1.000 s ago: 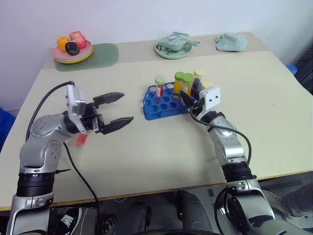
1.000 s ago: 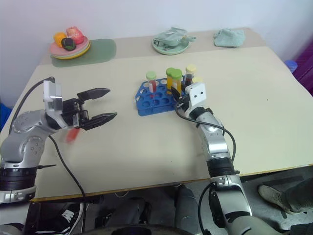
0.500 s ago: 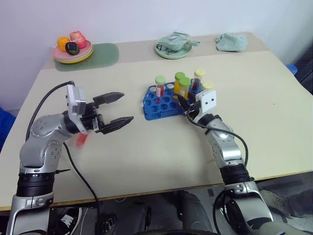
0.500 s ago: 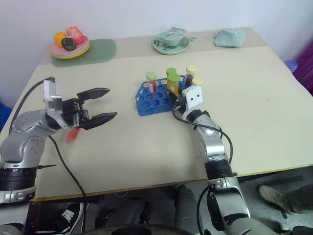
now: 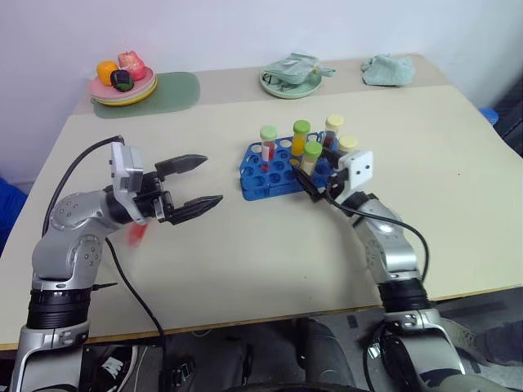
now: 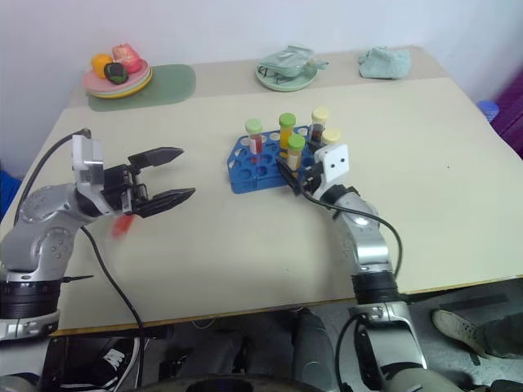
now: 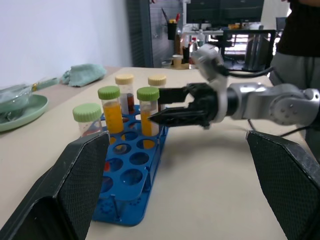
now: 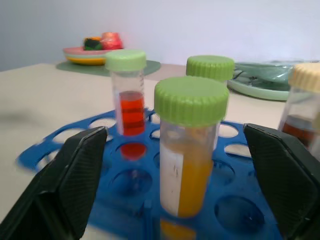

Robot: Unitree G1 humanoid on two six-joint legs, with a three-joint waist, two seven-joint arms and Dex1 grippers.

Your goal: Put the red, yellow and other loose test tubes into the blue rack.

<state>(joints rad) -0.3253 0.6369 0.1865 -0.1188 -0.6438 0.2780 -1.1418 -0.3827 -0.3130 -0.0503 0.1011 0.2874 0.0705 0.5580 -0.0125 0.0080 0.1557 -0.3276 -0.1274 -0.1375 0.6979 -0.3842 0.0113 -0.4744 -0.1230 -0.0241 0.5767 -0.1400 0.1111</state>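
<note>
- Rack (image 5: 274, 170), blue, sits near the middle of the beige table (image 5: 245, 261), with five capped tubes standing upright in it.
- Nearest the right gripper (image 5: 304, 181) stands a green-capped tube of orange-yellow liquid (image 5: 311, 158); the gripper's two black fingers are spread apart just in front of it, on either side, and grip nothing.
- A second green-capped tube of orange liquid (image 5: 301, 139) stands behind that one, farther into the rack.
- A light-green-capped tube of red liquid (image 5: 267, 144) stands toward the rack's left side.
- Two pale-yellow-capped tubes stand at the rack's right end: one at the back (image 5: 332, 131) with dark red liquid, one nearer the front (image 5: 347, 145).
- Most of the rack's other holes on the left and front are open.
- The left gripper (image 5: 204, 181) hangs above the table well to the left of the rack, fingers wide apart and empty, pointing toward the rack.
- A red blur (image 5: 136, 233) shows just under the left forearm; what it is cannot be told.
- Along the table's far edge lie a plate of toy fruit (image 5: 122, 86) on a green mat (image 5: 176, 91), a pale green dish (image 5: 289, 82), and a crumpled green cloth (image 5: 388, 70).
</note>
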